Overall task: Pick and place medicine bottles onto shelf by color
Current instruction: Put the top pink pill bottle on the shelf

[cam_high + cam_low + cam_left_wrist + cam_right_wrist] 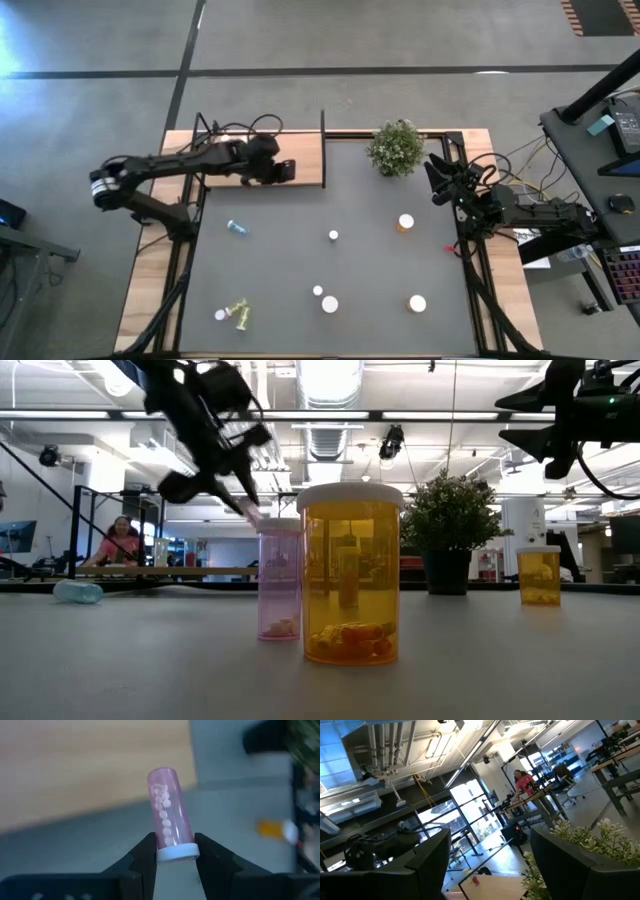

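Left tool (172, 862): clamped on the white cap of a pink bottle (169, 805), held in the air above the near edge of the shelf (262, 160); the bottle's body pointed away from the fingers.
Shelf: light-wood board at the far left of the surface (330, 270); its wood looked bare in the wrist view, though the arm hid part of it from above.
Right tool (437, 180): raised at the far right edge beside the potted plant (397, 147), fingers spread wide, holding nothing.
Open room: the middle of the surface was mostly free; an orange bottle (405, 222) stood right of centre, a bluish bottle (237, 228) lay near the left edge.
Near edge: a yellow-green bottle (240, 315) lay at the front left; more white-capped bottles stood further right.
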You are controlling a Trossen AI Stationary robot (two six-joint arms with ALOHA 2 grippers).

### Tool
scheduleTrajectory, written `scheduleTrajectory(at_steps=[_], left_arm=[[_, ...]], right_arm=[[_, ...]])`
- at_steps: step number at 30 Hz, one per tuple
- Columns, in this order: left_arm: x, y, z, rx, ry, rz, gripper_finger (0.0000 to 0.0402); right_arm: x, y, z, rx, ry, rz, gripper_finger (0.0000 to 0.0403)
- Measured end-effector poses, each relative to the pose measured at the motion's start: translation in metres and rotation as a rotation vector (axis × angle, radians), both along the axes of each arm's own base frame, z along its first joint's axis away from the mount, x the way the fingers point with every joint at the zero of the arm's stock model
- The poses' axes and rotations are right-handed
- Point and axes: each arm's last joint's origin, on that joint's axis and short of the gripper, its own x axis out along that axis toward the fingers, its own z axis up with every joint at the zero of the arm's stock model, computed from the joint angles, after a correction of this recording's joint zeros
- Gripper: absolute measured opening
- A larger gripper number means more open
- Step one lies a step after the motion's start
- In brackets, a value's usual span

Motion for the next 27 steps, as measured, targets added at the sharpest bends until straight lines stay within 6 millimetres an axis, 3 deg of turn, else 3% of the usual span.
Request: scheduleTrajectory(at_steps=[7,13,19,27], left_arm=[[-0.028,-0.023,0.019,-0.3,-0.048,-0.107,0.0104],[-0.041,-0.039,0.02,-0.638,0.002,-0.18,0.0106],[-0.044,-0.044,0.002,-0.824,0.117,-0.18,0.0106],[-0.03,-0.049,-0.022,-0.87,0.232,-0.208,0.0107]], right_arm=[[0.0,0.0,0.0,0.0,0.0,0.0,0.026],[0.0,0.0,0.0,0.0,0.001,0.0,0.026],[0.0,0.0,0.0,0.0,0.0,0.0,0.026],[0.0,0.0,0.0,0.0,0.0,0.0,0.026]])
